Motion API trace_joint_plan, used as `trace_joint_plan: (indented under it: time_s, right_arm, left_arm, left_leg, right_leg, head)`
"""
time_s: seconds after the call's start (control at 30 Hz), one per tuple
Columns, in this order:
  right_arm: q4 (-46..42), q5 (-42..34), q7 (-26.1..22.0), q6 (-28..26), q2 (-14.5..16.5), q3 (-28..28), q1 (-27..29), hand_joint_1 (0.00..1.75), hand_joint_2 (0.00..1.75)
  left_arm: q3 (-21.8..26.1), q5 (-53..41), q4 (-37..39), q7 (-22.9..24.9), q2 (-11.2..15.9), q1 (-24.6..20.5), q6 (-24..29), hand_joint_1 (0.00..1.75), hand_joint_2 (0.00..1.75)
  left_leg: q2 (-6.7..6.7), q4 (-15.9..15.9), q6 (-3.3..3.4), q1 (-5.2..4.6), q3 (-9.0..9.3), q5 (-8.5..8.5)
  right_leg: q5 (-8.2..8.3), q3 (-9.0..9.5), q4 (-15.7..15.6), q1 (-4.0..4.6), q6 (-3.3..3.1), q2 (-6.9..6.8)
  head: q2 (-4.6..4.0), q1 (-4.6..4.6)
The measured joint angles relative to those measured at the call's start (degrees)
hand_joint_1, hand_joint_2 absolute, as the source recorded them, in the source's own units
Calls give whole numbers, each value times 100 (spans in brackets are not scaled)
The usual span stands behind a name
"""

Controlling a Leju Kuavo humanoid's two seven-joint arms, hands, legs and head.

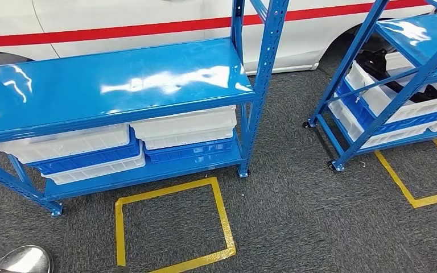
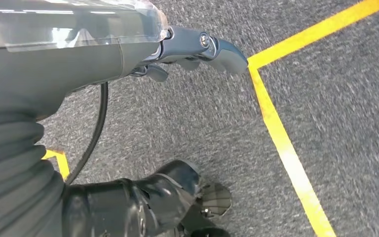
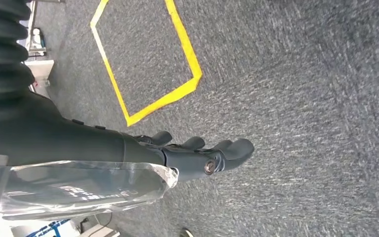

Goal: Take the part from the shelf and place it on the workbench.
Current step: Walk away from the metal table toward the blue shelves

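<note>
An industrial workshop or warehouse floor — two blue steel racks [image 1: 119, 85] with perforated uprights stand on grey carpet [image 1: 296, 216], their lower shelves stacked with white and blue plastic bins [image 1: 182, 133]. Yellow tape [image 1: 222, 210] marks out rectangular bays on the floor in front of the racks. Behind the racks stands a white vehicle body with a red stripe [image 1: 148, 27] — it suggests automotive work.

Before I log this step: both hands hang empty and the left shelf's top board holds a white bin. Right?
Not quite. The left shelf's top board is bare in the head view; the white bins sit beneath it. The left hand and right hand hang empty.
</note>
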Motion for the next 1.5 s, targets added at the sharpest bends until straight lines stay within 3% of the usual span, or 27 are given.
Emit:
trace_joint_plan:
  time_s: [0.03, 0.1, 0.17, 0.2, 0.23, 0.27, 0.3, 0.37, 0.43, 0.53, 0.6, 0.7, 0.73, 0.77, 0.8, 0.87, 0.93, 1.03, 1.1, 1.2, 1.23, 1.27, 1.3, 1.4, 1.43, 1.5]
  right_arm:
    - [0, -2, -16, 9, 2, -1, 1, 0, 0]
    - [0, -9, -116, 50, 7, -2, 1, 0, 0]
    - [0, -17, -303, 127, 8, -3, 2, 0, 0]
    - [0, -18, -411, 172, 7, -3, 5, 0, 0]
    - [0, -12, -521, 209, 7, -3, 7, 0, 0]
    - [0, 0, -615, 233, 7, -3, 9, 0, 0]
    - [0, 20, -681, 248, 7, -3, 10, 0, 0]
    - [0, 83, -732, 246, 7, -3, 9, 0, 87]
    - [0, 160, -732, 235, 4, 1, 8, 0, 175]
    - [0, 226, -718, 226, -1, 6, 11, 0, 175]
    - [0, 236, -711, 222, -7, 6, 15, 0, 175]
    - [2, 240, -701, 221, -18, 6, 19, 0, 175]
    - [2, 241, -699, 221, -21, 6, 21, 0, 175]
    - [2, 241, -699, 221, -23, 6, 24, 0, 175]
    - [2, 241, -699, 221, -25, 6, 28, 0, 175]
    - [2, 241, -698, 221, -29, 6, 32, 0, 175]
    - [2, 241, -698, 221, -31, 7, 28, 0, 175]
    - [2, 241, -698, 221, -34, 8, 27, 0, 175]
    - [2, 241, -697, 221, -36, 8, 30, 0, 175]
    - [2, 241, -697, 221, -37, 8, 30, 0, 175]
    - [2, 241, -697, 221, -37, 8, 31, 0, 175]
    - [2, 241, -697, 221, -37, 8, 33, 0, 175]
    - [2, 241, -697, 221, -37, 8, 34, 0, 175]
    - [2, 242, -697, 228, -35, 8, 30, 0, 175]
    - [2, 243, -697, 232, -35, 8, 29, 0, 175]
    - [2, 256, -697, 239, -35, 8, 28, 0, 175]
  left_arm:
    - [0, 5, 0, 1, 0, -1, 3, 0, 175]
    - [0, 23, 1, 3, 1, -5, 13, 0, 87]
    - [1, 43, 2, 4, 2, -2, 18, 0, 0]
    - [2, 56, 2, 4, 3, 3, 17, 0, 0]
    - [3, 71, 2, 4, 4, 9, 17, 0, 0]
    - [5, 85, 1, 4, 6, 12, 18, 0, 0]
    - [8, 96, 1, 4, 9, 14, 19, 0, 0]
    - [13, 101, 1, 4, 13, 10, 20, 0, 0]
    - [25, 102, 0, 3, 14, 4, 21, 0, 0]
    - [42, 109, 0, 4, 14, 16, 22, 0, 0]
    - [46, 111, -1, 6, 14, 13, 28, 0, 0]
    - [51, 112, 0, 6, 14, 12, 36, 0, 0]
    - [54, 114, 1, 6, 14, 15, 35, 0, 0]
    - [58, 115, 1, 6, 14, 17, 35, 0, 0]
    - [63, 116, 1, 6, 14, 17, 35, 0, 0]
    - [72, 116, 1, 6, 14, 15, 35, 0, 0]
    - [80, 116, 1, 6, 14, 9, 35, 0, 0]
    - [87, 116, 1, 6, 13, 2, 34, 0, 0]
    - [88, 116, 1, 5, 14, 3, 34, 0, 0]
    - [93, 116, 1, 5, 14, 5, 35, 0, 0]
    - [96, 116, 1, 6, 14, 9, 35, 0, 0]
    - [99, 116, 1, 6, 14, 14, 35, 0, 0]
    - [103, 116, 0, 6, 14, 17, 35, 0, 0]
    - [118, 116, 0, 6, 16, 9, 36, 0, 0]
    - [123, 114, 1, 7, 16, 3, 36, 0, 0]
    - [130, 107, 1, 10, 17, 2, 37, 0, 0]
  left_leg:
    - [-5, 18, -30, 4, 1, -22]
    - [-21, 319, -81, 7, -124, -240]
    - [-32, 1024, -123, 31, -453, -623]
    - [-32, 1371, -145, 44, -619, -755]
    - [-32, 1569, -164, 55, -719, -783]
    - [-32, 1549, -177, 65, -717, -692]
    - [-32, 1318, -184, 75, -613, -509]
    - [-36, 538, -177, 85, -251, -129]
    - [-46, 102, -131, 73, -58, -10]
    - [-47, 47, -22, 58, -50, 0]
    - [-38, 8, 56, 74, -44, 39]
    - [-20, 3, 99, 75, -61, 52]
    - [-14, 7, 100, 73, -63, 50]
    - [-13, 10, 99, 72, -61, 47]
    - [-17, 13, 93, 72, -52, 42]
    - [-24, 16, 65, 67, -25, 23]
    - [-24, 25, 16, 48, -15, 2]
    - [-21, 17, -76, 46, -14, -7]
    - [-27, 197, -133, 57, -87, -152]
    - [-34, 1182, -181, 66, -541, -673]
    - [-34, 1486, -189, 67, -687, -768]
    - [-34, 1615, -189, 66, -755, -752]
    - [-34, 1514, -182, 66, -714, -622]
    - [-35, 461, -122, 54, -242, -83]
    - [-36, 216, -98, 43, -134, -12]
    - [-40, 74, -56, 15, -79, -9]
  right_leg:
    - [16, 14, -34, -13, -26, -2]
    - [54, 43, -110, -54, -91, -10]
    - [65, 46, -129, -65, -128, -10]
    - [64, 42, -126, -63, -134, -6]
    - [61, 42, -121, -61, -134, 0]
    - [55, 44, -112, -63, -128, 9]
    - [46, 47, -97, -66, -116, 21]
    - [10, 44, -40, -61, -69, 37]
    - [-21, 22, 18, -43, -9, 44]
    - [-31, 9, 43, -53, 78, 44]
    - [-201, -80, 262, -74, 137, 35]
    - [-741, -573, 1310, -96, 201, 28]
    - [-811, -704, 1580, -99, 210, 26]
    - [-764, -740, 1648, -100, 210, 25]
    - [-605, -656, 1473, -101, 201, 22]
    - [-210, -260, 678, -95, 158, 13]
    - [-39, 0, 118, -65, 106, 10]
    - [-34, 17, 21, -41, 30, 16]
    - [-8, 33, -28, -66, -50, 10]
    - [3, 29, -45, -67, -120, 3]
    - [-1, 26, -37, -60, -125, 5]
    - [-6, 26, -26, -55, -128, 9]
    - [-13, 28, -14, -51, -128, 14]
    - [-49, 37, 34, -36, -92, 31]
    - [-56, 31, 48, -29, -65, 33]
    - [-53, 16, 59, -20, -7, 33]
  head:
    - [1, 0]
    - [-1, -7]
    - [-1, -13]
    - [0, -13]
    - [0, -14]
    - [0, -13]
    - [0, -14]
    - [-1, -13]
    - [-1, -11]
    - [1, -11]
    - [1, -9]
    - [1, -9]
    - [0, -8]
    - [0, -8]
    - [-1, -8]
    - [0, -9]
    - [1, -10]
    - [1, -10]
    - [0, -12]
    - [0, -14]
    - [0, -13]
    - [0, -13]
    - [1, -13]
    - [-1, -13]
    - [-1, -12]
    - [0, -12]
